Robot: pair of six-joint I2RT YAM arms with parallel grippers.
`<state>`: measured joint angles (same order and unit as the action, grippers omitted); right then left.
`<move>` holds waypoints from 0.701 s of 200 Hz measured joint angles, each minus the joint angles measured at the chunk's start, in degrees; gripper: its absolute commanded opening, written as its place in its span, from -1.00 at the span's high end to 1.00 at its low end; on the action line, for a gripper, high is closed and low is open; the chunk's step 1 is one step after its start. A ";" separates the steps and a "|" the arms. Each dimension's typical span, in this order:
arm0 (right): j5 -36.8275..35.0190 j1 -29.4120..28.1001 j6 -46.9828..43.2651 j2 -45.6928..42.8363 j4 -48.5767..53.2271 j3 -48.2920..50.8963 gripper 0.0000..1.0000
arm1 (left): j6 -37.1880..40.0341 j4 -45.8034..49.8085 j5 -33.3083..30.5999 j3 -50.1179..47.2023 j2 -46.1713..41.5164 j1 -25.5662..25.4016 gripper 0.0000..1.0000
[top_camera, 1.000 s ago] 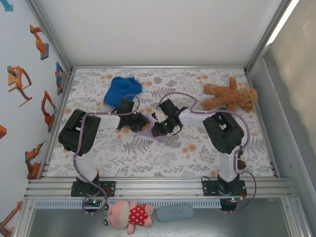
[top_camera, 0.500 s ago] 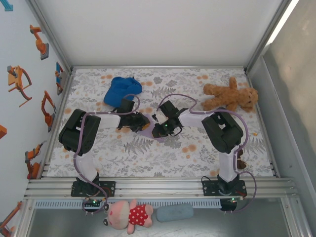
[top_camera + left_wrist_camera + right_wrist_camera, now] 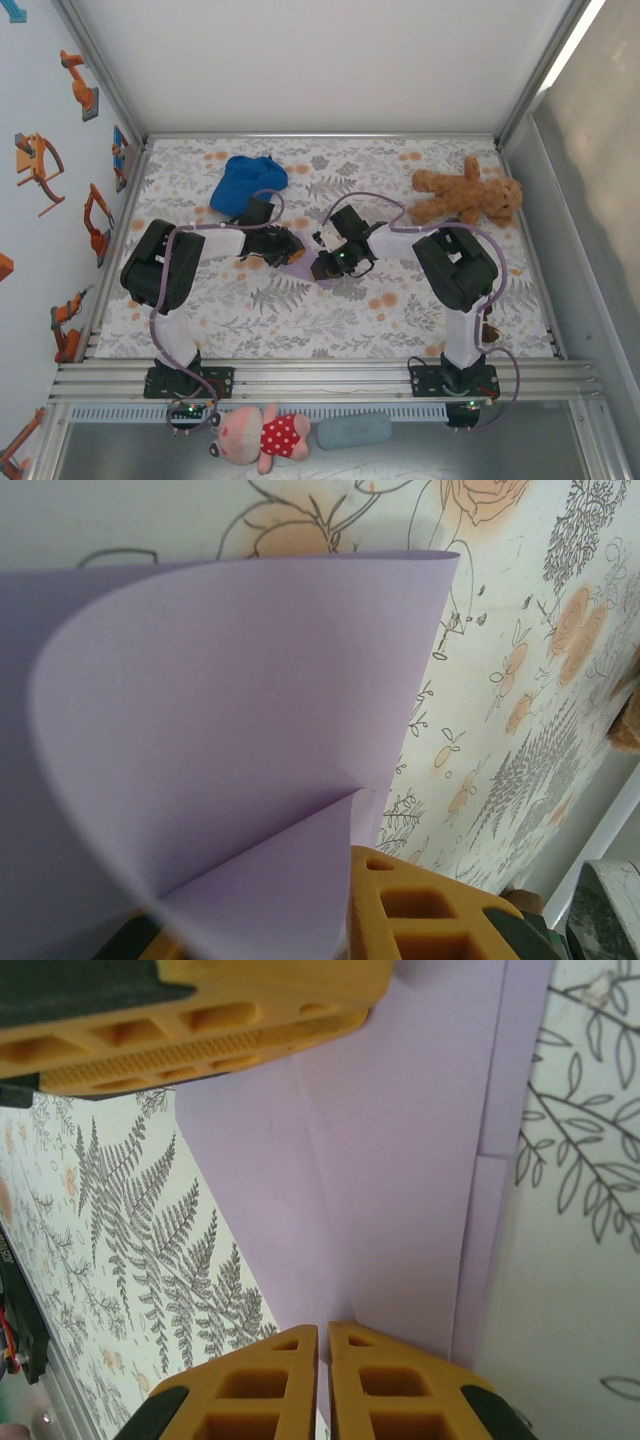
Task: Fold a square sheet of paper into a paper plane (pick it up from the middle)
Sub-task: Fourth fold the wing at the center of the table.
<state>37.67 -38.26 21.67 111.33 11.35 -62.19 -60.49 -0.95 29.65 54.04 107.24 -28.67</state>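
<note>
Square sheet of paper (image 3: pixel 303 266), lavender, lies at the middle of the floral table surface (image 3: pixel 400 310) in the top view, directly between the two tool heads. Left gripper (image 3: pixel 287 250) meets the sheet from the left side; right gripper (image 3: pixel 322 263) meets it from the right. Both arms are bent inward toward each other. A blue cap (image 3: pixel 248 182) lies at the back of the table, left of centre, a short way from the sheet. A brown teddy bear (image 3: pixel 466 196) lies at the far right. A pink plush toy (image 3: pixel 258 436) lies below the front rail.

Left wrist view: the sheet (image 3: pixel 230 730) is lifted off the table and curls over in a wide loop. One flap runs down between the yellow fingers (image 3: pixel 420 915). The left tool is part open around that flap.

Right wrist view: the sheet (image 3: pixel 400 1160) lies flat on the floral surface, with a layered edge along its right side. The right gripper (image 3: pixel 322 1332) has its two yellow fingers pressed together over the near part of the sheet; whether any paper is pinched between them cannot be told. A finger (image 3: pixel 200 1020) of the left tool crosses the top of this view.
</note>
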 measured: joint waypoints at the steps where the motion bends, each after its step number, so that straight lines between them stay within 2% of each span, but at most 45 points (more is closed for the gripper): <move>1: 0.02 0.00 0.00 -0.07 0.04 0.02 0.77 | 0.00 0.02 -0.02 0.00 0.00 0.00 0.62; 140: -1.53 0.35 -0.02 -2.51 2.93 2.75 0.79 | 0.22 1.38 0.17 0.87 0.42 0.00 0.61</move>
<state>36.14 -37.91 21.65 108.81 14.28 -59.44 -60.27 0.43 29.82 54.92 107.66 -28.67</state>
